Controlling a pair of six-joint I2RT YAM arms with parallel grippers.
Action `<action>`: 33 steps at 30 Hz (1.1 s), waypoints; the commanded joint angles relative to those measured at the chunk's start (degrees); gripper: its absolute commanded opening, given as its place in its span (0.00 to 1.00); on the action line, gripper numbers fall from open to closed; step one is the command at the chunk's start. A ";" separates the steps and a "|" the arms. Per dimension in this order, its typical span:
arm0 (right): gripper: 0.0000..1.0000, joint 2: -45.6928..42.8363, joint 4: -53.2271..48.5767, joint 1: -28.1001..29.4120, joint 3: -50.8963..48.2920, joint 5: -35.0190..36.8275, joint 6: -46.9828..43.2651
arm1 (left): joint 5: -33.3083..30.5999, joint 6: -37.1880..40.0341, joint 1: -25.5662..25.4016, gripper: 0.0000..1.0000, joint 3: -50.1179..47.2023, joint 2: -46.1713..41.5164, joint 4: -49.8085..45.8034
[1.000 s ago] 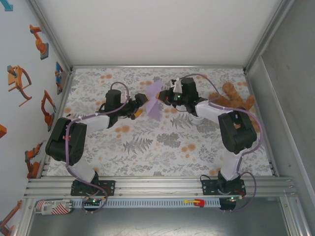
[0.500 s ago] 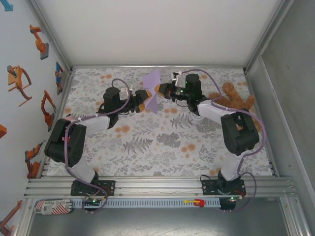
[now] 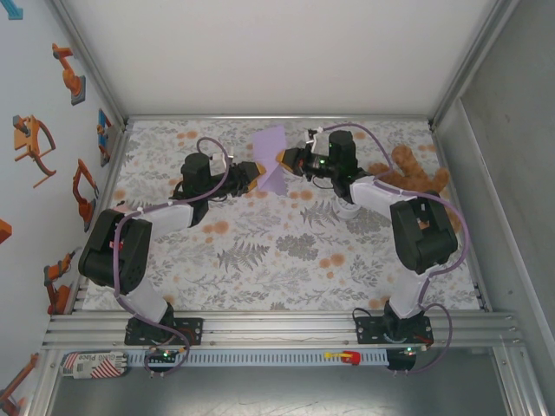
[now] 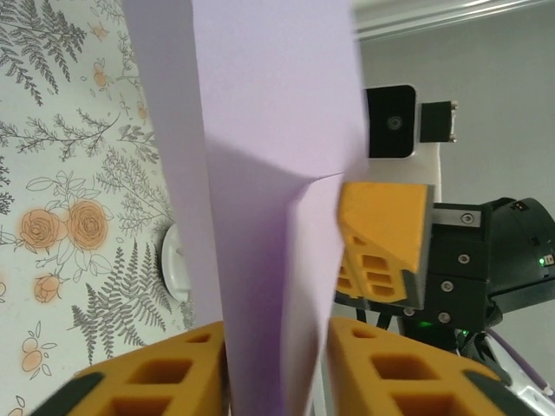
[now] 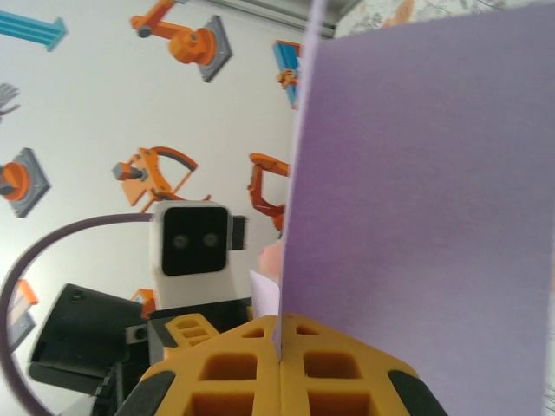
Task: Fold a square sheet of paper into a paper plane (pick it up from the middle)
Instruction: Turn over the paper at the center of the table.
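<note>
The square sheet of paper [image 3: 273, 161] is lavender and hangs in the air over the back middle of the table, bent along its length. My right gripper [image 3: 283, 158] is shut on its edge, with the pads [image 5: 260, 347] pressed together on the sheet [image 5: 416, 217]. My left gripper [image 3: 254, 177] reaches in from the left. Its orange fingers [image 4: 165, 373] stand a little apart on either side of the loosely doubled sheet [image 4: 260, 173], the left finger against it. The right gripper's orange finger [image 4: 381, 227] shows just behind the paper. The paper plane is not made yet.
A brown teddy bear [image 3: 413, 170] lies at the back right on the flower-patterned tablecloth [image 3: 286, 251]. A wall with robot stickers [image 3: 39, 147] bounds the left side, and an aluminium rail [image 3: 277, 329] runs along the near edge.
The right gripper has lifted the sheet a little higher. The left gripper has followed it and narrowed its wide-open fingers around the paper.
</note>
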 commanded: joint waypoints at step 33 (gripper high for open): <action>0.36 -16.05 -41.13 -1.51 0.37 45.47 -26.68 | -66.41 43.43 -9.54 0.07 33.52 -3.42 -90.49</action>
